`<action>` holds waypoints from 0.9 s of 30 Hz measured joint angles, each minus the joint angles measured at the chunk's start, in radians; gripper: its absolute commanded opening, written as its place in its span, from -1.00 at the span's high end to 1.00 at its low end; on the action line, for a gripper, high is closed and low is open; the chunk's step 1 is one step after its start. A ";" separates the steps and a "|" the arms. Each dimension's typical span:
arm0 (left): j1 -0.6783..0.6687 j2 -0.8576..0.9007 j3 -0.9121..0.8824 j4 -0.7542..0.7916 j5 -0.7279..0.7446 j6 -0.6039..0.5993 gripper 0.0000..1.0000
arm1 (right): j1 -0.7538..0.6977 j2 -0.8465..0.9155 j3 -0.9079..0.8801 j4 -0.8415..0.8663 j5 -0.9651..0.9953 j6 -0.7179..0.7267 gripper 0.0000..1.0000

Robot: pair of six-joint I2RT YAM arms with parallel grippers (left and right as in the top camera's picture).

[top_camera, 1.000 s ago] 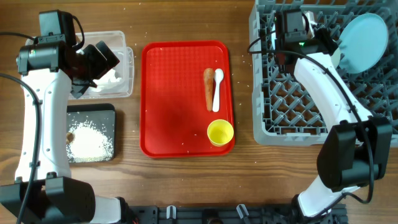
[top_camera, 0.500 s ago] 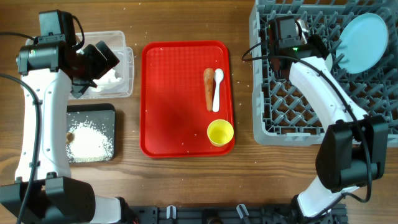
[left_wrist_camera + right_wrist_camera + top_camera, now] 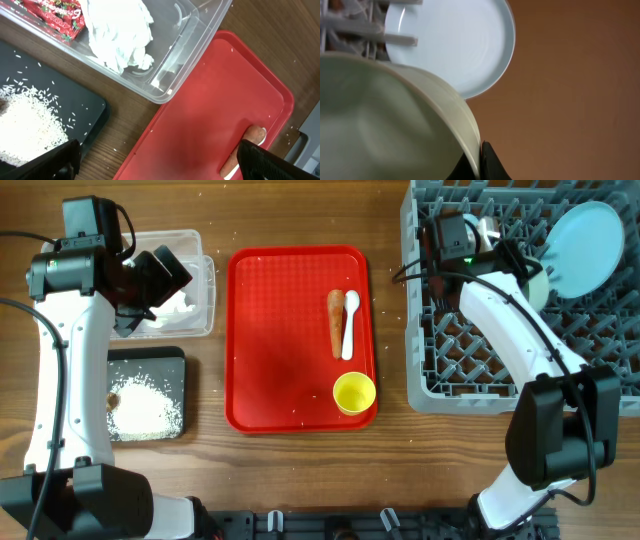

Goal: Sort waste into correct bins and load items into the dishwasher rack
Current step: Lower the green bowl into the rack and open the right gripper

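pale bowl blurred, cropped; carrot stick cropped

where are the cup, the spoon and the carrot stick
cup [image 3: 354, 393]: overhead, centre of its inside
spoon [image 3: 348, 330]: overhead, middle of its handle
carrot stick [image 3: 336, 323]: overhead, middle of its length

Brown wood grain is shown by the worktop. An orange-brown stick, white spoon and yellow cup are carried by a red tray. A pale-blue plate and pale bowl are seen at the grey grid rack.
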 measured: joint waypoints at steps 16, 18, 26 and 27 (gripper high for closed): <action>0.000 0.000 0.000 0.014 0.000 0.000 -1.00 | 0.051 0.000 -0.009 -0.145 -0.071 0.252 0.91; 0.000 0.000 0.000 0.014 0.000 0.000 -1.00 | 0.052 0.000 -0.009 -0.147 -0.072 0.252 0.92; 0.000 0.000 0.000 0.014 0.000 0.000 -1.00 | 0.156 0.000 -0.009 -0.232 -0.154 0.255 0.37; 0.000 0.000 0.000 0.014 0.000 0.000 -1.00 | 0.178 0.000 -0.009 -0.233 -0.176 0.256 0.31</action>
